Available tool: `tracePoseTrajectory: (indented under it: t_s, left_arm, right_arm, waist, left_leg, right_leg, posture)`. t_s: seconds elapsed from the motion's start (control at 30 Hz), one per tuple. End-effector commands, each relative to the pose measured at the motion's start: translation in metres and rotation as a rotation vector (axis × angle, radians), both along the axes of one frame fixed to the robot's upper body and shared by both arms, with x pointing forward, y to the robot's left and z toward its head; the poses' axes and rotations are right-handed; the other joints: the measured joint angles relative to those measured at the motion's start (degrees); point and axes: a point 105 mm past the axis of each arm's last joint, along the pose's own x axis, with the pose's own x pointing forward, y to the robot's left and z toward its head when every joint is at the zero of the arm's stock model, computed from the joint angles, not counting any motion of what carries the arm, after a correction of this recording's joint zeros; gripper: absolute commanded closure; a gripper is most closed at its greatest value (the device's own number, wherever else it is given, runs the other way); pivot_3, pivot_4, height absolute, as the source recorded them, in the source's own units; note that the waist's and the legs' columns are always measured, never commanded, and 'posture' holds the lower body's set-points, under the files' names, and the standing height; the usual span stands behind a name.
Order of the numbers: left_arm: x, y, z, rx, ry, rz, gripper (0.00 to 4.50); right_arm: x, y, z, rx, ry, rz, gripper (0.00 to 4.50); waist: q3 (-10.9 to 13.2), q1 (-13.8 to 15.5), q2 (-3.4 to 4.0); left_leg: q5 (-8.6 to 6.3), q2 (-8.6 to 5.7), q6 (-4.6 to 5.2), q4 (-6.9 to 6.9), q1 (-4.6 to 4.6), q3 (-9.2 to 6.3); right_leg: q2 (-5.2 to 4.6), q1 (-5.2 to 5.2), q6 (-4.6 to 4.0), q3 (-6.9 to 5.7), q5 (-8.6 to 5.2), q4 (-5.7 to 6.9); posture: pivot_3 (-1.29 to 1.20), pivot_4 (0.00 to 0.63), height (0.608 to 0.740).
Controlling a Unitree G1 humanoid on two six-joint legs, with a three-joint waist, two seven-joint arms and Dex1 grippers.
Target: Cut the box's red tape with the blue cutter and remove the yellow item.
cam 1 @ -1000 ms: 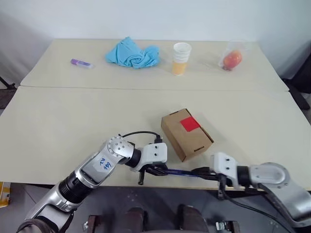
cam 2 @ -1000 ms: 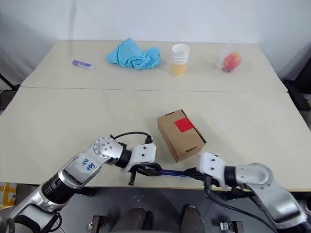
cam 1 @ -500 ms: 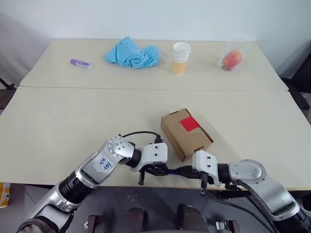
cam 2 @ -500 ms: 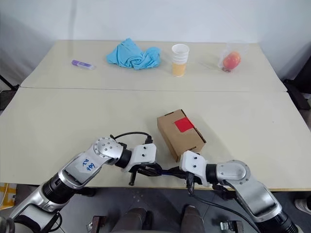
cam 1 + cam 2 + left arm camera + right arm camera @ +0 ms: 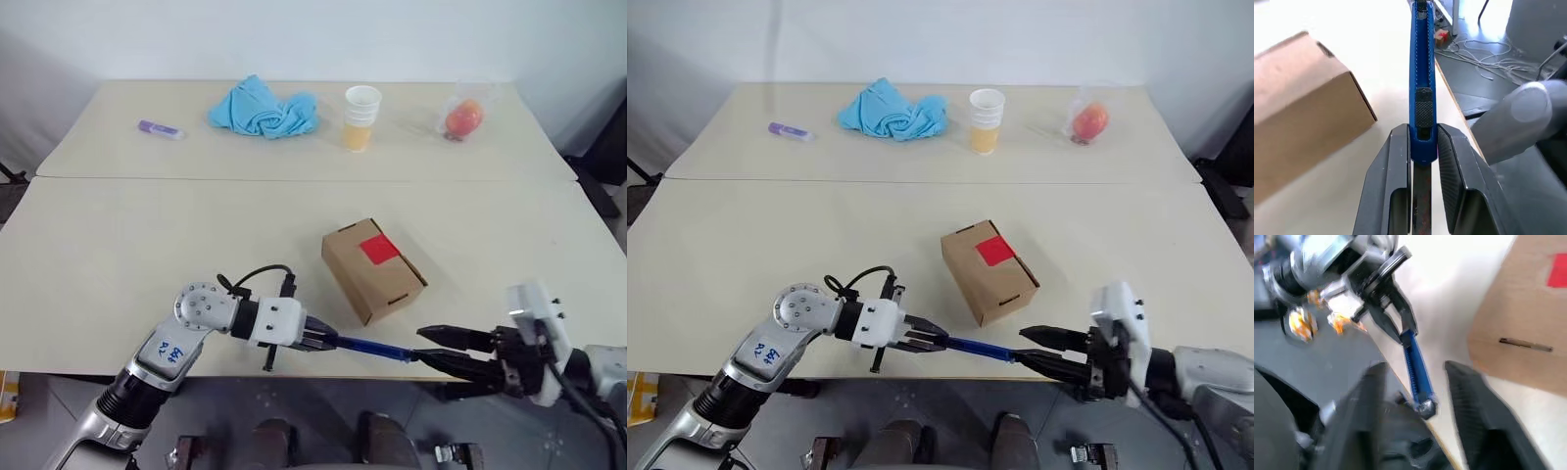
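Ribbed blue cutter (image 5: 1420,73) beside matte cardboard box (image 5: 373,269)

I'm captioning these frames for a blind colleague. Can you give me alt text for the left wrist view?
Two black fingers of the left gripper clamp the end of a blue cutter, which points straight away over a pale table. A brown cardboard box sits beside it on the table, and cables lie on the floor beyond the table's edge.
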Motion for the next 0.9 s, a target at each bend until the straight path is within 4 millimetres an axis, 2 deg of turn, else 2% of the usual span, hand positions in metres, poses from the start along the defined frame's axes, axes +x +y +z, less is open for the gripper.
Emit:
tracePoseTrajectory:
  t_s: [0.03,0.13,0.17,0.43,0.77,0.9]
  left_arm:
    - [0.000,-0.001,0.024,-0.134,-0.113,-0.018,4.08]
    - [0.006,-0.006,0.022,-0.123,-0.138,0.004,4.08]
    - [0.008,-0.008,0.021,-0.120,-0.142,0.010,4.08]
    - [0.007,-0.019,0.024,-0.136,-0.159,-0.030,4.08]
    - [0.008,-0.023,0.025,-0.143,-0.172,-0.033,4.08]
    - [0.007,-0.023,0.026,-0.145,-0.175,-0.029,4.08]
  right_arm:
    - [0.001,-0.005,0.022,0.055,0.103,-0.103,1.17]
    - [0.009,-0.005,0.022,0.084,0.187,-0.195,0.14]
    - [0.012,-0.005,0.020,0.089,0.202,-0.219,0.05]
    - [0.008,0.018,0.003,0.081,0.273,-0.145,0.05]
    - [0.011,0.028,-0.006,0.047,0.323,-0.087,0.05]
    - [0.013,0.028,-0.006,0.053,0.328,-0.082,0.91]
  waist:
    - [0.0,0.1,-0.01]
    - [0.0,0.5,-0.02]
    - [0.0,0.6,-0.02]
    - [0.0,1.2,-0.02]
    - [0.0,1.3,-0.02]
    - [0.0,1.3,-0.02]
  left_leg:
    - [0.00,0.00,0.01,0.00,0.00,0.01]
    - [0.02,0.00,0.04,0.01,0.01,0.02]
    - [0.02,0.01,0.04,0.01,0.00,0.03]
    - [0.04,-0.02,0.13,0.05,-0.06,0.12]
    - [0.03,-0.02,0.13,0.42,-0.51,-0.21]
    - [0.03,-0.02,0.13,0.44,-0.52,-0.25]
  right_leg:
    - [-0.01,0.01,-0.02,-0.02,0.02,-0.01]
    - [-0.01,0.05,0.00,-0.08,0.04,-0.06]
    - [0.01,0.05,0.00,-0.09,0.05,-0.07]
    - [0.02,0.01,0.07,-0.08,0.08,-0.10]
    - [0.04,-0.06,0.09,-0.36,0.10,-0.12]
    - [0.04,-0.04,0.09,-0.39,0.10,-0.12]
  posture:
    - [0.00,0.150,0.740]
    - [0.00,0.150,0.740]
    - [0.00,0.150,0.740]
    - [0.00,0.150,0.740]
    - [0.00,0.150,0.740]
    - [0.00,0.150,0.740]
